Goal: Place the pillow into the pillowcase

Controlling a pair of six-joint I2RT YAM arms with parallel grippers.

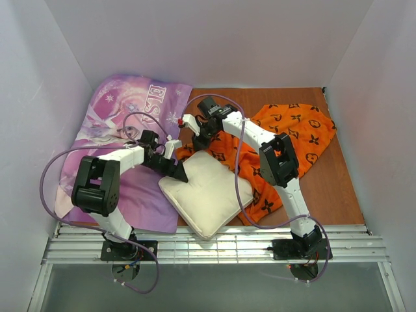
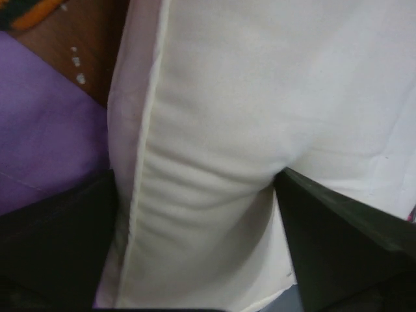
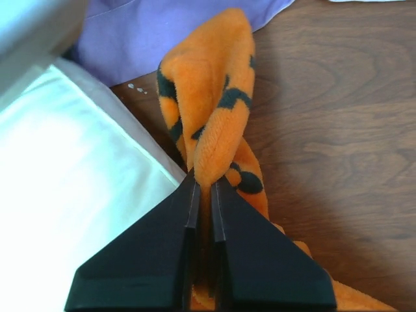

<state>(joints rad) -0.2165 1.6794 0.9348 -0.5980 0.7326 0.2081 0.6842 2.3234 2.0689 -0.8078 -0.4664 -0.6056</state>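
Top external view showed the pillow (image 1: 207,192) lying on the worktop (image 1: 338,188), wholly outside the pillowcase (image 1: 289,133). The case lay crumpled behind it and to its right, with one fold touching the pillow's far edge. A purple printed fabric (image 1: 123,123) lay just beside the pillow on the left (no part of this job, in our judgement).

Right wrist view showed the right claw (image 3: 205,185) clamped tight on a raised ridge of the orange cloth, close beside the pillow's edge. We judged the purpose to be lifting a layer so that the mouth of the case might open. Whether the pinch took one layer or two could not be told.

Left wrist view showed the left claw (image 2: 195,175) spread wide, its fingers astride the pillow's seamed edge, with cloth bulging between them. We judged it placed to hold or steady the pillow for feeding in. It gripped the pillow's edge between its fingers.

As to pose, the left arm (image 1: 120,162) ran up from its base, then bent rightward with a low forearm aimed at the pillow's far-left edge. The right arm (image 1: 260,140) folded at the elbow above the case and leaned left, wrist tipped down toward the worktop. The two claws stood near each other but apart.
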